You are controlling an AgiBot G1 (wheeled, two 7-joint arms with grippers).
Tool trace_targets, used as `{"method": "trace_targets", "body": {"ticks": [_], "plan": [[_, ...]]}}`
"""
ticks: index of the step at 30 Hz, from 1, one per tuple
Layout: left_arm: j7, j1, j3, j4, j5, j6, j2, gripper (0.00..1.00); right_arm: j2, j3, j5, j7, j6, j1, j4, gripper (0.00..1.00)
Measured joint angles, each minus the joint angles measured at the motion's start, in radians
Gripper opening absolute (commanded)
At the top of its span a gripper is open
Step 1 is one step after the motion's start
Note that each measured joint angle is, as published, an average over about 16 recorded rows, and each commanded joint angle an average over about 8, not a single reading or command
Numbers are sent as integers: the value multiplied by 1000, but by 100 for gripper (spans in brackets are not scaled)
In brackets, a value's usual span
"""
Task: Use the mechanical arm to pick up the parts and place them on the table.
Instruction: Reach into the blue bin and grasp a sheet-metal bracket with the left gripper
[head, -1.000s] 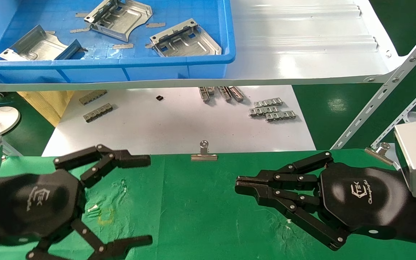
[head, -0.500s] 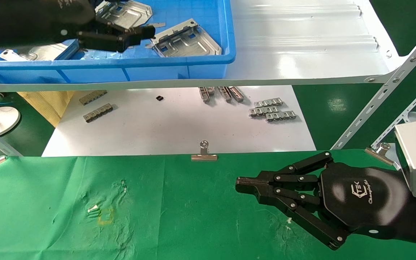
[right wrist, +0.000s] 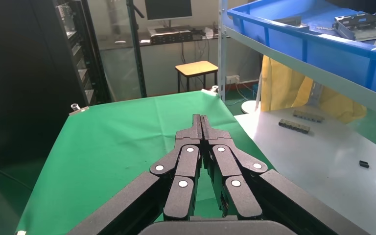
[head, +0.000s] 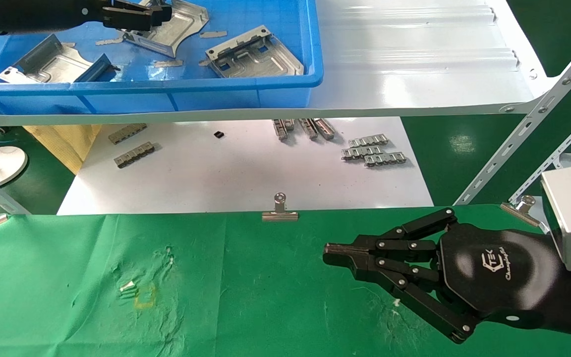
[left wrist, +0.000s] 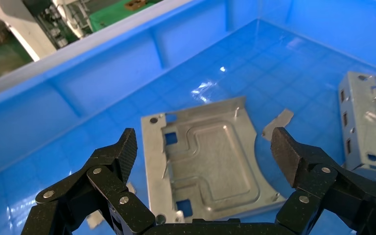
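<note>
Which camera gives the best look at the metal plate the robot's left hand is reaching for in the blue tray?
The left wrist view: the metal plate lies flat between the open left gripper's fingers, channels and square holes clear. The head view shows the plate partly hidden under that gripper. The right wrist view does not clearly show it.
</note>
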Motion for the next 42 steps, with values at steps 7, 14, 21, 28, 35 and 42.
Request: {"method": "trace_targets", "body": {"ticks": [7, 14, 21, 28, 35, 42], "plan": [[-2, -13, 2, 82, 5, -36, 16, 0, 0, 0, 0, 0, 0, 0, 0, 60], [2, -14, -5, 120, -4, -85, 27, 0, 0, 0, 0, 0, 0, 0, 0, 100], [16, -16, -7, 135, -6, -132, 42, 0, 0, 0, 0, 0, 0, 0, 0, 100], [24, -19, 2, 148, 7, -162, 55, 0, 0, 0, 0, 0, 0, 0, 0, 100], [31, -21, 12, 154, 22, -173, 63, 0, 0, 0, 0, 0, 0, 0, 0, 100], [41, -26, 15, 151, 26, -174, 64, 0, 0, 0, 0, 0, 0, 0, 0, 100]]}}
